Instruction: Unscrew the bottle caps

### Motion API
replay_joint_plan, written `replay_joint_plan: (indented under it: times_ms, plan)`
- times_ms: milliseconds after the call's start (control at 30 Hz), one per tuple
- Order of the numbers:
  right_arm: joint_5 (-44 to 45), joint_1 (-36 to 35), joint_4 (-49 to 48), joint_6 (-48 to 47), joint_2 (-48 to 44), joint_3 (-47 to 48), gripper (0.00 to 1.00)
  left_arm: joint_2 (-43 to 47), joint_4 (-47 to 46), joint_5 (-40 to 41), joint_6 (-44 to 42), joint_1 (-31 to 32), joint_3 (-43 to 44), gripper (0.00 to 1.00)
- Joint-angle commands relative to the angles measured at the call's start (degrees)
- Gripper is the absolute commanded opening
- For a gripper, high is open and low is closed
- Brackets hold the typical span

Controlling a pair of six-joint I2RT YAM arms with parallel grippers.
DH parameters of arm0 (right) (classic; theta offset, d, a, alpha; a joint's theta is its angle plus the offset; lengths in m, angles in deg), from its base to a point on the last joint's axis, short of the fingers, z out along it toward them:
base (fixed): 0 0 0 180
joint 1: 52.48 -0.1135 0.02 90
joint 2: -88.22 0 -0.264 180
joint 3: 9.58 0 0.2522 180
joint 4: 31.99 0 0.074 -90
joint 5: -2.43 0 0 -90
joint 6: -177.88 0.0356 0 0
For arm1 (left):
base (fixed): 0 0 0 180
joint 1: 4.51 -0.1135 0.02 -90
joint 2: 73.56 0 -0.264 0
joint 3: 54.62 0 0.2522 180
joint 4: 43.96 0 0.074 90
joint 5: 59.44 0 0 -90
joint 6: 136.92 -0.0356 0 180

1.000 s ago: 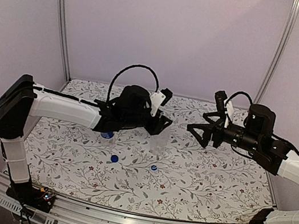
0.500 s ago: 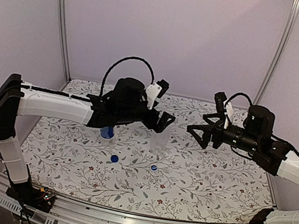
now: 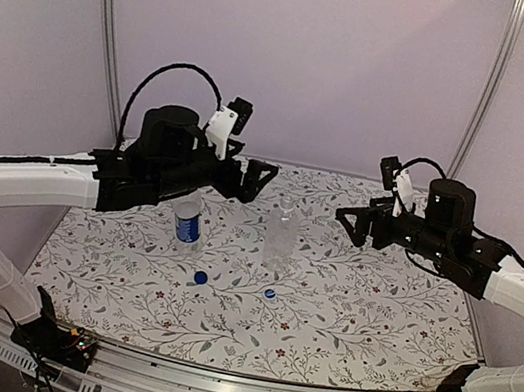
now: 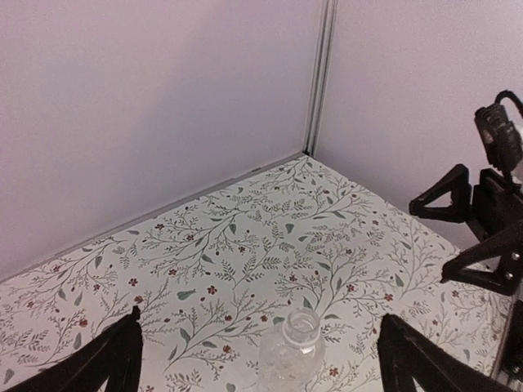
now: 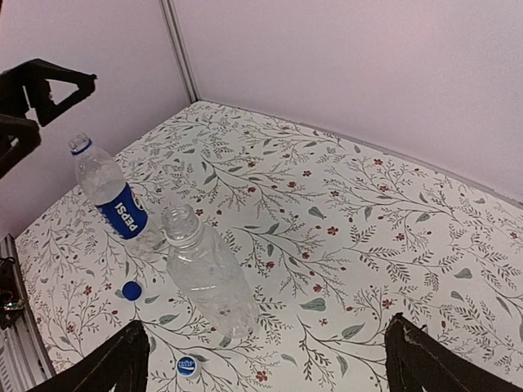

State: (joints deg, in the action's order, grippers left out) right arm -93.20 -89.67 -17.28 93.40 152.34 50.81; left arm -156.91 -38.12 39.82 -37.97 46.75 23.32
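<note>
Two caps lie loose on the table (image 3: 373, 317), a little left of centre and toward the near edge. One blue cap (image 3: 200, 277) is on the left, and another blue cap (image 3: 269, 293) is near it on the right. Behind each cap a bottle stands upright, its long axis vertical. The labelled bottle (image 3: 187, 223) is behind the left cap, and the plain bottle (image 3: 280, 235) is behind the right cap, near the table's middle.

In the right wrist view we see the plain bottle's mouth open. The labelled bottle shows a blue ring at its neck and seems open too. We judge both caps to be off, so little of the task is left.

The left gripper (image 3: 255, 177) hangs above the bottle tops, between the two bottles and toward the far edge. Its jaws are wide and hold nothing, and the plain bottle's mouth sits lower and off to its right. The right gripper (image 3: 351, 222) hangs to the right of the plain bottle, apart from it, jaws wide and empty. We judge the left gripper to be nearer to both bottles.
</note>
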Motion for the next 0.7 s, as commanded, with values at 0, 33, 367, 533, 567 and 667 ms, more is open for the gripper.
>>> replay_joint_plan:
  times_ms: [0, 33, 367, 533, 567, 667]
  plan:
    - [11.94, 0.45, 5.30, 4.06, 1.96, 5.28, 0.99, 8.56, 2.22, 3.27, 2.26, -5.19, -2.73, 1.00]
    - [13.10, 0.53, 5.99, 4.61, 2.25, 5.92, 0.99, 10.68, 3.08, 2.40, 3.00, -6.86, -3.36, 1.00]
    - [16.96, 2.36, 9.95, 5.06, 4.27, 10.94, 0.99, 26.83, 10.60, -1.82, 3.79, -19.78, -9.76, 1.00]
    - [19.59, 2.41, 11.02, 3.81, 5.10, 14.33, 0.99, 28.49, 13.72, -5.30, 3.16, -25.16, -10.39, 1.00]
    - [19.86, 2.43, 11.75, 3.66, 5.41, 15.26, 0.99, 28.63, 13.75, -5.85, 3.04, -25.95, -10.83, 1.00]
    - [20.54, 2.47, 13.55, 3.32, 7.02, 18.14, 0.99, 28.61, 13.26, -6.80, 3.07, -27.95, -11.31, 1.00]
